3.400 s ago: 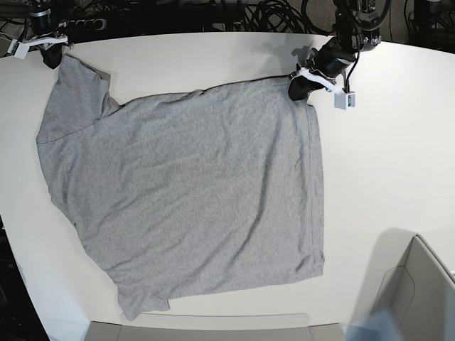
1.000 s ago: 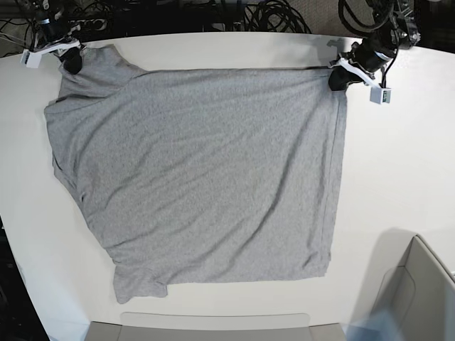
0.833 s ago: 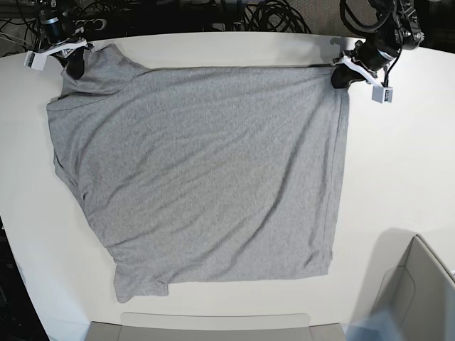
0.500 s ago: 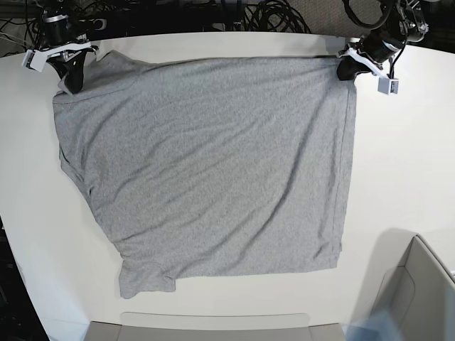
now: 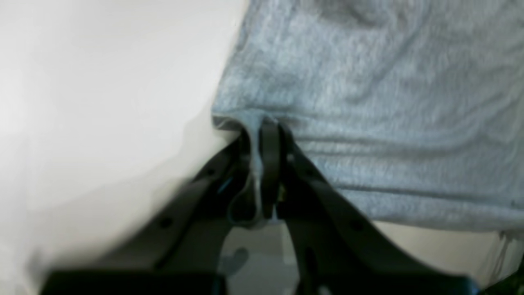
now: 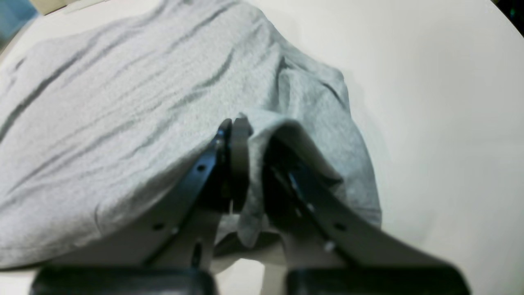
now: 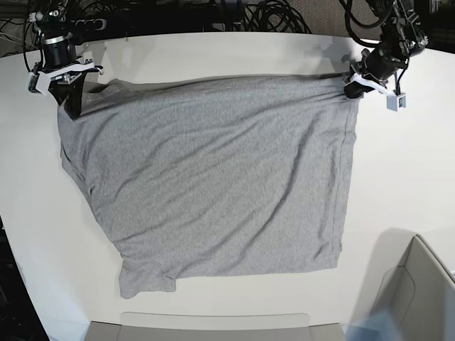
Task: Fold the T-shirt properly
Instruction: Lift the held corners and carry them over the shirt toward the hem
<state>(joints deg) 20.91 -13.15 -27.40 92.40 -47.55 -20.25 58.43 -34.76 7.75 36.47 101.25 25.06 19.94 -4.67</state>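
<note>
— What does your left wrist camera give you?

— My left pincer (image 5: 258, 164) is clenched on a corner of the grey T-shirt (image 5: 380, 94). A thin fold of cloth is squeezed between the two black fingers (image 5: 270, 155), and the rest of the shirt spreads up and to the right over the white table (image 5: 102, 82). The picture is blurred, so I cannot read any finer detail of the hem.

— And the right wrist camera?

— My right pincer (image 6: 245, 164) is also clamped on the T-shirt (image 6: 123, 123). A bunched edge of fabric runs between my fingers (image 6: 239, 159) and drapes over the outer one. The cloth rises to the grip like a tent, with long creases running away to the left, and bare table (image 6: 442, 123) lies to the right.

— Now the base view.

— The T-shirt (image 7: 213, 177) lies spread on the table (image 7: 405, 177), plain grey side up, no lettering showing. I hold its far edge at both ends: my left pincer (image 7: 353, 87) grips the corner on that view's right, and my right pincer (image 7: 71, 96) grips the corner on its left. The far edge stretches nearly straight between them. A sleeve (image 7: 146, 278) sticks out at the near left corner. A grey box (image 7: 419, 298) sits at the lower right, apart from the shirt, and black cables (image 7: 277, 14) lie beyond the table's far edge.
</note>
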